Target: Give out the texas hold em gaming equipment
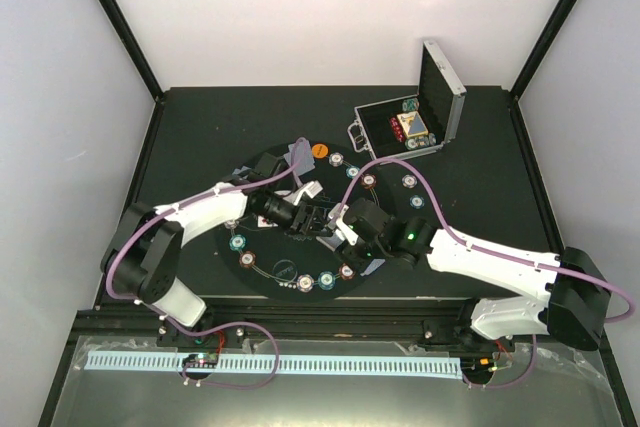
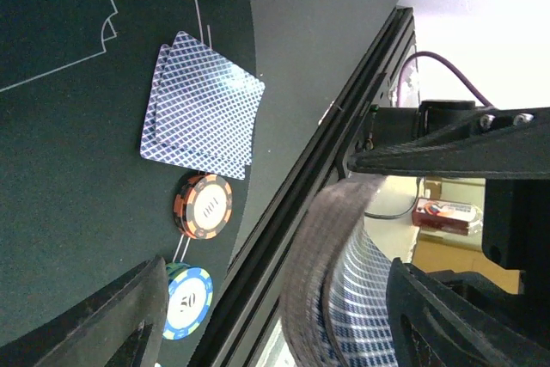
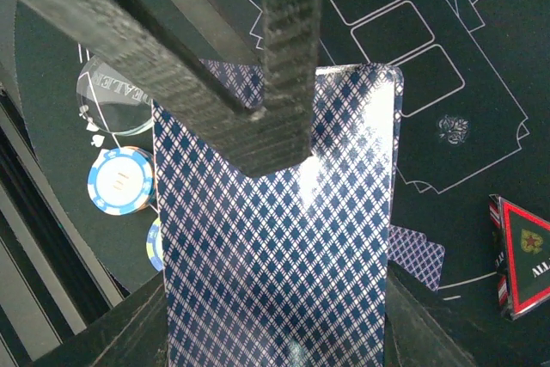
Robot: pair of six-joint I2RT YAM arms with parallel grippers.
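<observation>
Deck of playing cards (image 3: 284,247): over the middle of the round black mat (image 1: 275,252), clamped between fingers of the right gripper (image 3: 275,324). Left gripper (image 2: 284,311): fingers apart, straddling the deck's edge. Hazard: pinching several cards together could drag extras onto the mat.

The deck (image 3: 275,281) wore a blue-and-white diamond lattice, and so did the fanned cards (image 2: 202,113). The mat (image 2: 51,169) under them was dark green-black with thin white outlines. The upper chip (image 2: 204,205) was banded orange and black round a white centre; the lower chip (image 2: 187,301) was blue and white. The triangle marker (image 3: 526,251) was dark, edged in red. The case (image 1: 446,73) was silver.
</observation>
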